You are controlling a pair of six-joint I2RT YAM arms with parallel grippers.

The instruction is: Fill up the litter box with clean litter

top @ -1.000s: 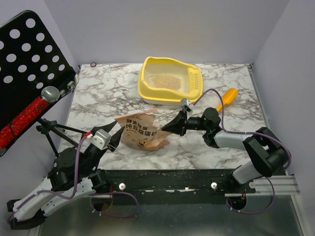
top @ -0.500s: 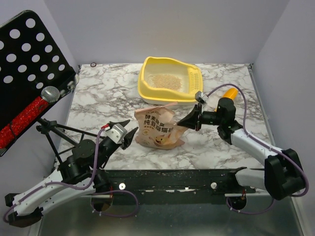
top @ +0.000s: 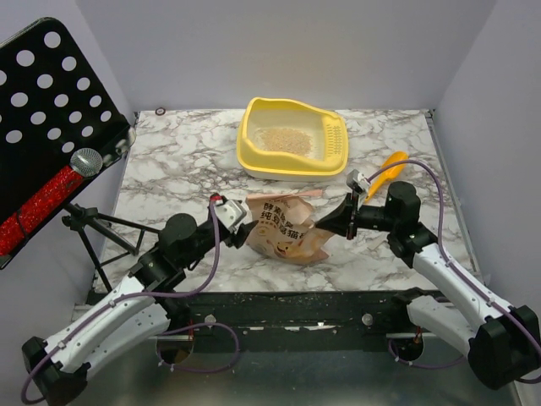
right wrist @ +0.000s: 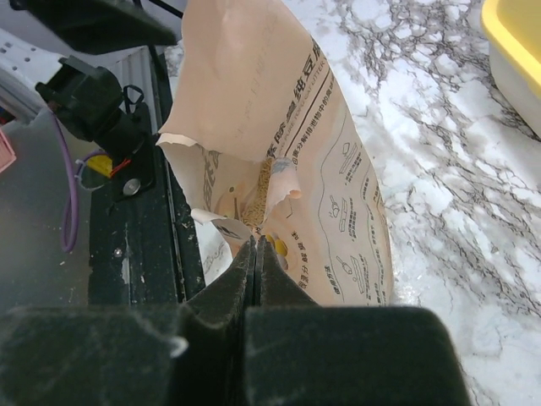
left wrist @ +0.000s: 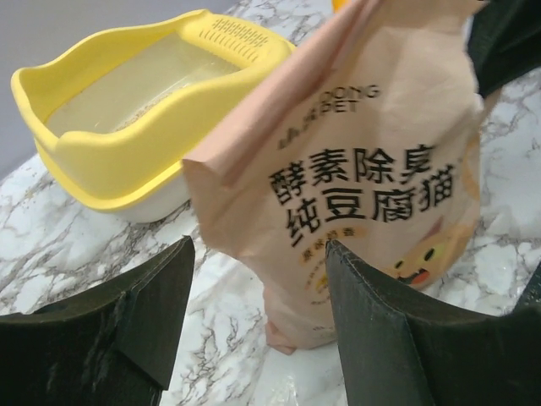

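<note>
The pale-yellow litter box (top: 250, 154) stands at the back middle of the table with a thin layer of clean litter (top: 283, 139) inside; it also shows in the left wrist view (left wrist: 110, 161). The tan printed paper bag (top: 283, 230) stands in front of it. My right gripper (top: 331, 227) is shut on the bag's torn edge (right wrist: 254, 222), with some granules (right wrist: 264, 190) showing inside the bag. My left gripper (top: 241, 233) is open at the bag's left side, its fingers (left wrist: 156, 292) either side of the bag's upper left edge.
A yellow-orange scoop (top: 385, 169) lies right of the litter box. A black perforated music stand (top: 51, 110) and its tripod stand off the table's left edge. The black front rail (top: 287, 309) runs along the near edge.
The right gripper has carried the bag to the right. The left arm has reached forward and right, and its open gripper has come up to the bag.
</note>
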